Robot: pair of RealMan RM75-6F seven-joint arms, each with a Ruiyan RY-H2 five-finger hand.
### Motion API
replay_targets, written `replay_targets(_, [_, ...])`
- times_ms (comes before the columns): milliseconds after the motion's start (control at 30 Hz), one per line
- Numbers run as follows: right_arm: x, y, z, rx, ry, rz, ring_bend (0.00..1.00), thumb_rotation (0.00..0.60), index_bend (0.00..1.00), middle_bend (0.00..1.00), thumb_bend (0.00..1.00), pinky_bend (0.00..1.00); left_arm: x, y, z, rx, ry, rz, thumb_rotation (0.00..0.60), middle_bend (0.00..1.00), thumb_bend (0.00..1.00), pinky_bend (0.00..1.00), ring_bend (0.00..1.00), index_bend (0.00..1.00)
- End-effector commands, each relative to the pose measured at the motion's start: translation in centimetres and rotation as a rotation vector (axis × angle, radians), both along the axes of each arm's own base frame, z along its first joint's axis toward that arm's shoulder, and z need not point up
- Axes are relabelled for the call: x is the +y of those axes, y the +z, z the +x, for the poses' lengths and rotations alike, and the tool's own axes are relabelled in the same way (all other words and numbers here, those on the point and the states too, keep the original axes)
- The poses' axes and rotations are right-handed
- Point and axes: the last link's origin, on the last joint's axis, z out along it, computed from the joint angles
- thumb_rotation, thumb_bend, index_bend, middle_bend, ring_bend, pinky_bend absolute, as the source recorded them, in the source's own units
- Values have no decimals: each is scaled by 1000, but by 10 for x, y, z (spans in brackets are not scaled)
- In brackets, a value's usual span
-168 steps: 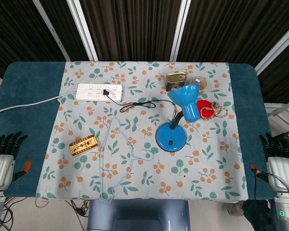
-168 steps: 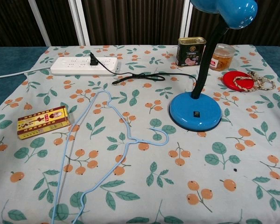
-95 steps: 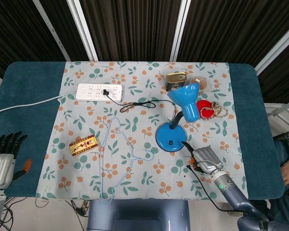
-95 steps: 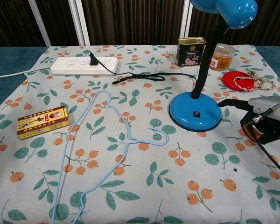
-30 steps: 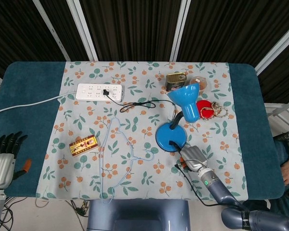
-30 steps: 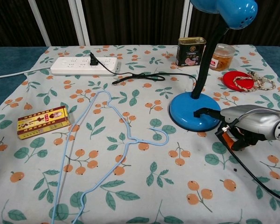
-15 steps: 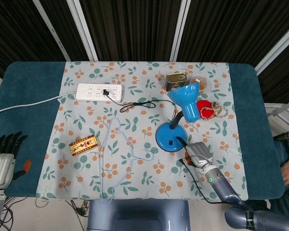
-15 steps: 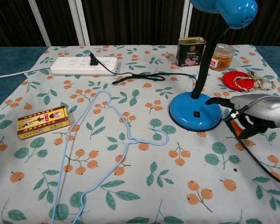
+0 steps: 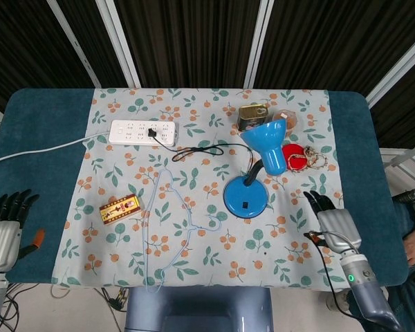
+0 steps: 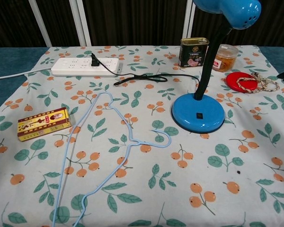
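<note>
On floral cloth (image 9: 194,256): blue lamp (image 9: 245,197); both hands' fingers apart, holding nothing.

This looks like a robot test room, not a home. A table (image 9: 28,131) with a blue top fills the middle of the head view, covered by a flowery cloth (image 9: 194,263). Dark curtains (image 9: 187,41) and white poles (image 9: 121,41) fill the top. Loose wires (image 9: 117,299) hang at the bottom edge.
</note>
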Motion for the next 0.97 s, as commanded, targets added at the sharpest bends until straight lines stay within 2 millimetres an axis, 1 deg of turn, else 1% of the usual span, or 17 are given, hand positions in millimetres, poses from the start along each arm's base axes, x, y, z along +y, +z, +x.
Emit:
replay_targets(33, [35,22,-23,1,21,-90,118,600,22,85,326,1000,0,0,0,-1,1,3,600,62,361,40,47,150])
replay_targets(133, [46,31,-33,-16,32,-147,110,600,22,82,326,1000,0,0,0,2,0,2,600,62,361,41,47,150])
replay_targets(233, [51,39,-39,-55,39,-197,100,600,35,80,324,1000,0,0,0,3,0,2,600,62,361,41,47,150])
replay_targets(267, [53,42,-43,-51,41,-218,98,600,40,77,323,970,0,0,0,3,0,3,600,62,361,41,47,150])
replay_targets(300, [54,46,-49,-36,40,-243,94,600,47,73,322,775,0,0,0,3,1,4,600,62,361,40,47,150])
replay_targets(333, [54,48,-52,-26,38,-250,89,600,49,68,322,475,0,0,0,3,0,4,600,62,361,40,47,150])
replay_targets(367, [53,49,-55,-17,33,-249,86,600,49,64,322,275,0,0,0,6,-1,4,600,62,361,40,47,150])
replay_targets(400, [52,50,-58,-8,24,-249,82,600,49,61,322,50,0,0,0,8,-1,3,600,62,361,40,47,150])
replay_targets(433, [50,51,-61,-1,15,-248,79,600,49,57,323,0,0,0,0,8,-1,2,600,62,362,40,47,150])
replay_targets(633, [47,55,-69,31,-14,-245,75,600,48,53,323,0,0,0,0,13,-4,3,600,62,361,40,47,150])
replay_targets(967, [44,58,-73,45,-23,-261,75,600,48,52,322,0,0,0,-1,15,-7,3,600,62,361,40,47,150])
